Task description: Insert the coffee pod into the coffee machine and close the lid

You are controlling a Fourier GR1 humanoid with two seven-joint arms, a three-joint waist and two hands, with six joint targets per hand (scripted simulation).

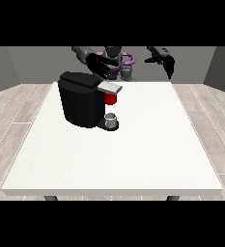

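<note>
The black coffee machine (82, 99) stands on the white table (133, 154), left of the middle and near the far edge. Its grey lid (110, 88) juts out to the right, with a red thing at the machine (110, 99) just below it. A small grey thing (112, 119) sits on the machine's base under the red thing; I cannot tell whether it is the pod. The hand at the view's left (99, 65) hovers above the machine's top with straight, spread fingers, holding nothing. The hand at the view's right (167, 63) hangs raised beyond the far edge, fingers relaxed and pointing down.
The robot's torso (118, 62) stands behind the table's far edge. Wooden floor (17, 111) surrounds the table. The white tabletop stretches wide in front of and to the right of the machine.
</note>
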